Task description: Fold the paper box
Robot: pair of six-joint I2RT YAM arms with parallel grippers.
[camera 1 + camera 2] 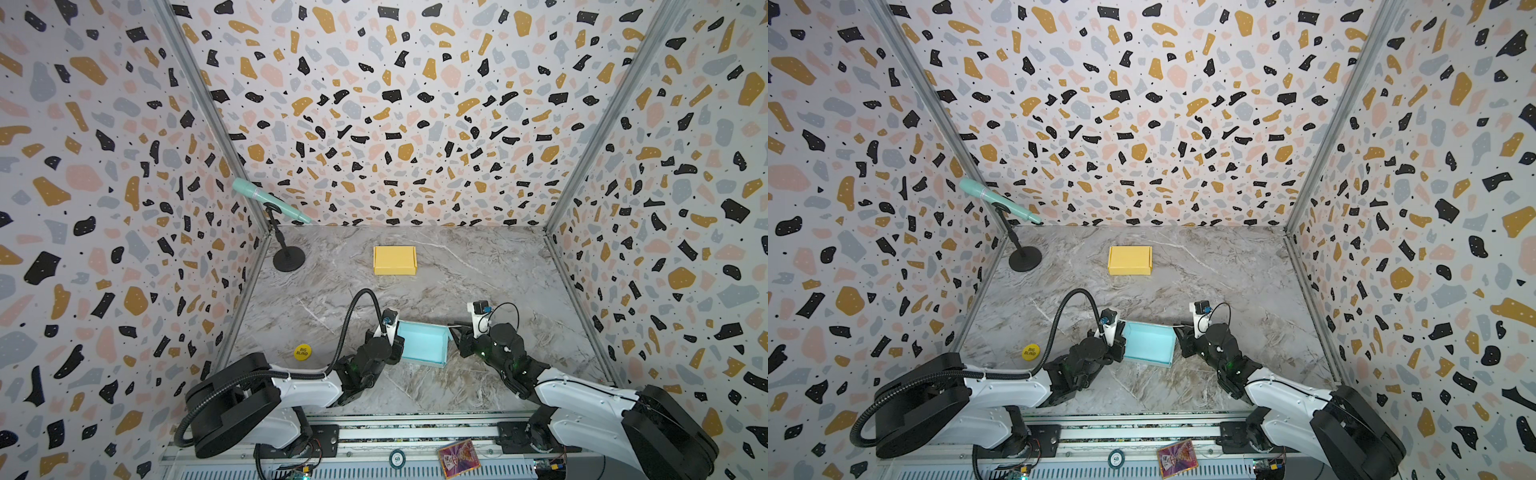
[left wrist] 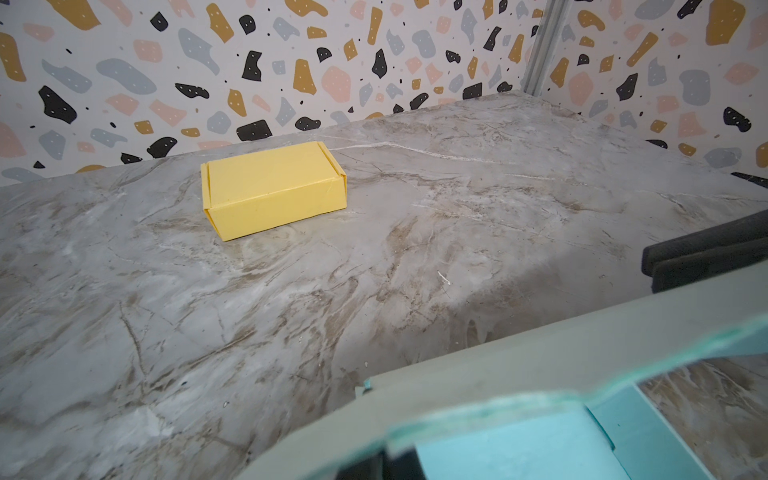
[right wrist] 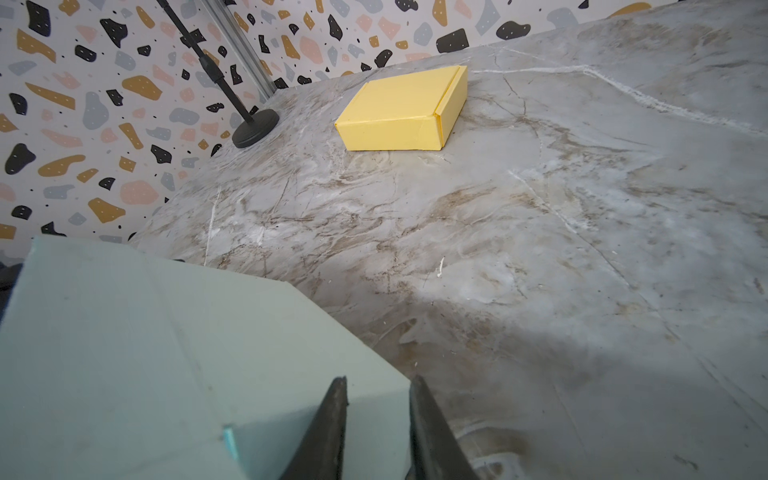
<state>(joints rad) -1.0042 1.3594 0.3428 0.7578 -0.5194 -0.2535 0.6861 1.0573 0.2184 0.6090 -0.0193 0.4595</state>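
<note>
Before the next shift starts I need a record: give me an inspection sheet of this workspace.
Surface: grey marble-look tabletop.
Job's things: teal paper box, part-folded, interior showing, front centre; yellow box, closed, farther back.
Clutter: microphone on a stand, back left; yellow disc by the left arm; chip and card on the front rail.
End effectors: left end effector shut on the teal box's left wall; right end effector jaws slightly apart at its right end, grip unclear.
Cables: black hose arching above the left arm; thin wire looping behind the right end effector.
Surroundings: terrazzo-print walls on three sides.
</note>
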